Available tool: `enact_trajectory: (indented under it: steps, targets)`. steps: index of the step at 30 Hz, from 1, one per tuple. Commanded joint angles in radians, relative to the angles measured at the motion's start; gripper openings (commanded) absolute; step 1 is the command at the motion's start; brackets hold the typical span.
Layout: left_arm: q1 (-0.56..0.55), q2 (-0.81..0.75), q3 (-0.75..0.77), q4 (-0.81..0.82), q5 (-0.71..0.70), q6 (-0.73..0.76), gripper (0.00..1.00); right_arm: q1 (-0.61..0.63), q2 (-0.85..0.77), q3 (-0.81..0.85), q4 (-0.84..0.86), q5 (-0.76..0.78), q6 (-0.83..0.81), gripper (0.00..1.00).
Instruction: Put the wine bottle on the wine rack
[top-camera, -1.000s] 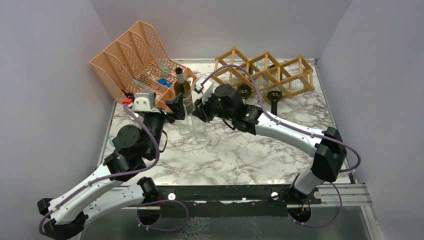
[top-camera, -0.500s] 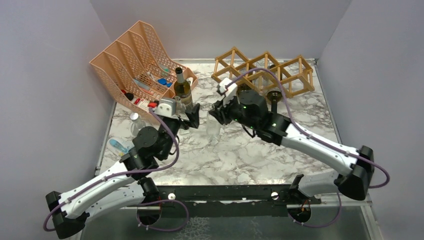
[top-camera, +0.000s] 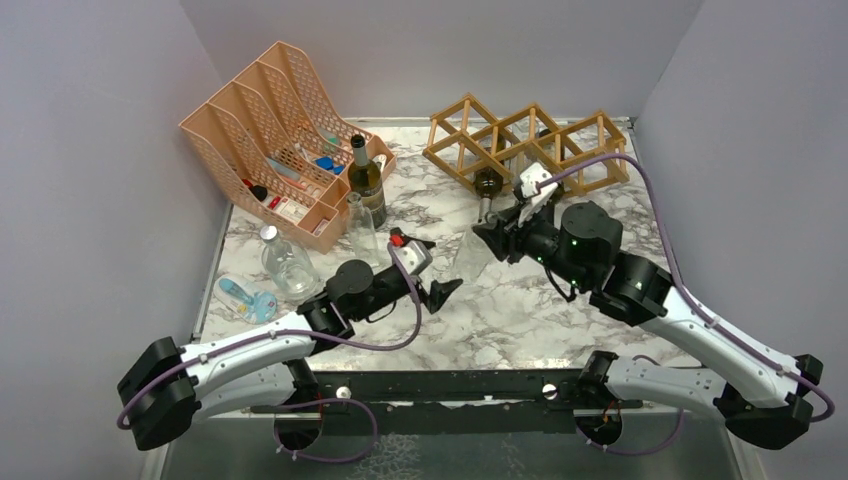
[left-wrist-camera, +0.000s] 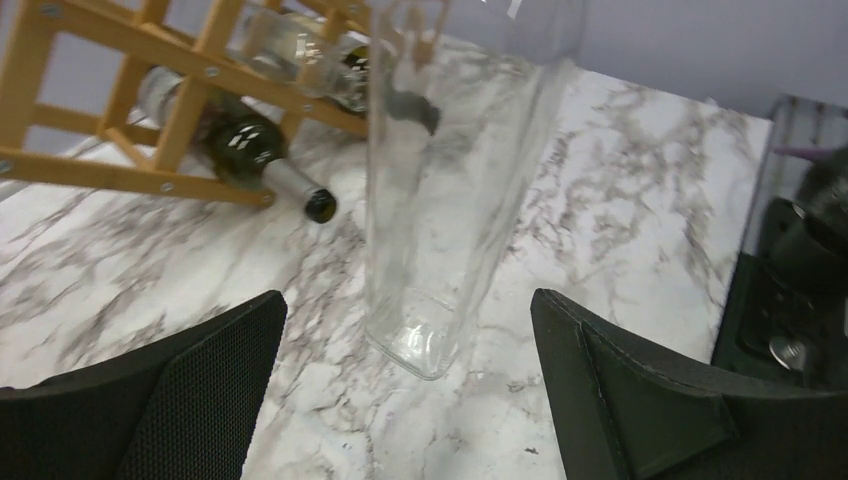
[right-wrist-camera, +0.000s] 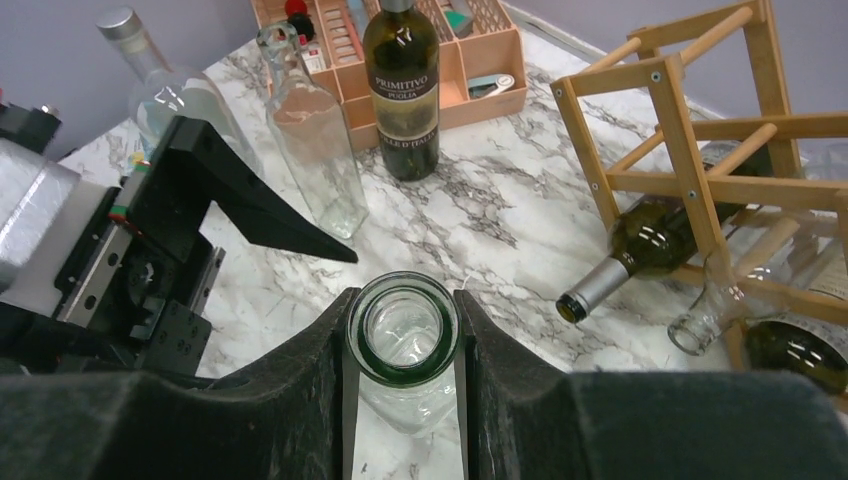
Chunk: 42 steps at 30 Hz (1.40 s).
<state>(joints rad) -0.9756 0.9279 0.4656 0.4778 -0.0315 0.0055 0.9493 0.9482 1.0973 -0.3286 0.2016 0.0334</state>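
Note:
My right gripper (top-camera: 488, 238) (right-wrist-camera: 403, 312) is shut on the neck of a clear glass bottle (top-camera: 466, 262) (right-wrist-camera: 403, 330). The bottle hangs tilted with its base close to the marble tabletop. The same bottle (left-wrist-camera: 450, 200) hangs ahead of my left gripper's spread fingers. My left gripper (top-camera: 441, 291) (left-wrist-camera: 410, 400) is open, empty and not touching it. The wooden wine rack (top-camera: 525, 145) (right-wrist-camera: 690, 130) (left-wrist-camera: 150, 100) stands at the back right, beyond the held bottle. It holds lying bottles (right-wrist-camera: 650, 245) (left-wrist-camera: 240, 150). A dark Primitivo wine bottle (top-camera: 367, 182) (right-wrist-camera: 403, 90) stands upright by the organizer.
A peach mesh file organizer (top-camera: 262, 130) with small items fills the back left. A clear swing-top bottle (top-camera: 360, 230) (right-wrist-camera: 315, 150) stands in front of it. A round clear bottle (top-camera: 285, 265) and a blue item (top-camera: 245, 296) sit at the left edge.
My right gripper has carried the clear bottle rightward, away from the standing bottles. My left arm has drawn back toward the table's front and now points at the held bottle.

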Motion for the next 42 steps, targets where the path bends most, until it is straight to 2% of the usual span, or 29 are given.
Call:
enact_trajectory:
  steps: [1, 6, 13, 21, 25, 31, 33, 35, 37, 38, 39, 42]
  targets:
    - [-0.002, 0.086, -0.013, 0.151, 0.301, 0.082, 0.99, 0.006, -0.074, 0.013, -0.031, 0.0, 0.015, 0.16]
    - [-0.002, 0.206, 0.022, 0.209, 0.419, 0.123, 0.99, 0.006, -0.133, 0.023, -0.063, -0.091, -0.011, 0.16]
    - [-0.002, 0.304, 0.082, 0.259, 0.436, 0.141, 0.99, 0.006, -0.182, 0.031, -0.096, -0.198, -0.033, 0.16]
    - [-0.002, 0.315, 0.086, 0.305, 0.531, 0.182, 0.85, 0.006, -0.203, 0.036, -0.118, -0.23, -0.035, 0.16]
    - [-0.002, 0.328, 0.092, 0.32, 0.556, 0.187, 0.72, 0.006, -0.215, 0.033, -0.113, -0.257, -0.027, 0.19]
    - [-0.002, 0.362, 0.114, 0.329, 0.569, 0.181, 0.73, 0.006, -0.22, 0.032, -0.111, -0.282, -0.004, 0.21]
    - [-0.002, 0.369, 0.117, 0.329, 0.57, 0.189, 0.7, 0.006, -0.219, 0.03, -0.112, -0.279, 0.004, 0.22]
    - [-0.002, 0.371, 0.121, 0.331, 0.555, 0.201, 0.57, 0.006, -0.22, 0.032, -0.119, -0.276, 0.013, 0.26]
    - [-0.002, 0.371, 0.134, 0.33, 0.522, 0.215, 0.29, 0.006, -0.217, 0.043, -0.137, -0.261, 0.031, 0.35]
    - [-0.002, 0.372, 0.144, 0.329, 0.494, 0.22, 0.08, 0.006, -0.214, 0.052, -0.152, -0.244, 0.043, 0.4]
    - [-0.002, 0.372, 0.154, 0.329, 0.464, 0.226, 0.0, 0.006, -0.208, 0.064, -0.175, -0.226, 0.06, 0.48]
    - [-0.002, 0.368, 0.177, 0.331, 0.418, 0.299, 0.0, 0.006, -0.192, 0.11, -0.251, -0.197, 0.09, 0.61]
